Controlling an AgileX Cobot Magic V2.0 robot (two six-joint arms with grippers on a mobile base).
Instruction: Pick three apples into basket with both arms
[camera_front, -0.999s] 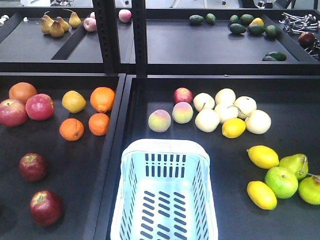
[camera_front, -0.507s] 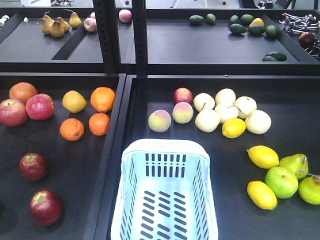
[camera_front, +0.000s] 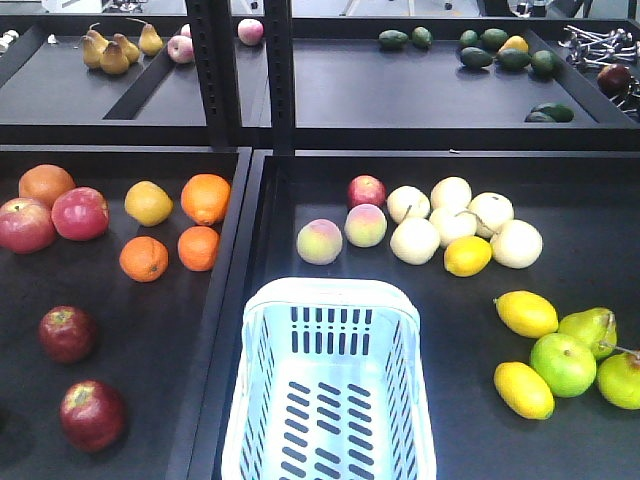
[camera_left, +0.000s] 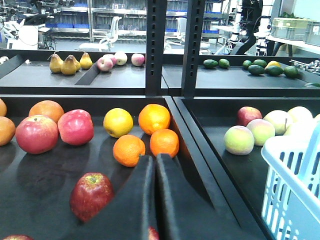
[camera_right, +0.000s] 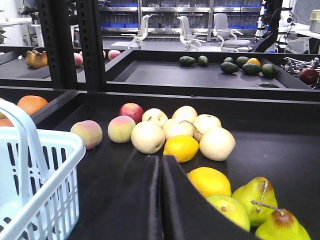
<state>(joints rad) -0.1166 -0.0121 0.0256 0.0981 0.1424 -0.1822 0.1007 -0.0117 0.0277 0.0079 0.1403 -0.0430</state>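
Pale blue plastic marks the basket (camera_front: 330, 292) in the front view, standing at 6 o'clock in the right tray (camera_front: 470, 340). At its 9 o'clock, across the divider in the left tray (camera_front: 150, 340), a dark-red apple (camera_front: 67, 333) and a second dark-red apple (camera_front: 92, 415) lie well apart from each other, both outside the basket. Oranges (camera_front: 198, 247) sit at 12 o'clock from them, and lighter red apples (camera_front: 78, 213) at 11 o'clock. Lemons (camera_front: 526, 313) and green apples (camera_front: 563, 364) lie at the basket's 3 o'clock. Neither arm shows in this view.

From the left wrist camera, the left gripper (camera_left: 151, 159) hangs over the left tray with its jaws pressed together, only a thin seam between them, holding nothing. One dark-red apple sits near at 8 o'clock from the tips, apart from them. Two oranges lie just past the tips at 12 o'clock, and the basket's corner shows at 4 o'clock.

From the right wrist camera, the right gripper (camera_right: 160, 160) has its jaws likewise closed on nothing. The basket stands at 8 o'clock with its handle raised; a lemon rests near at 1 o'clock, and pears (camera_right: 252, 195) at 4 o'clock.
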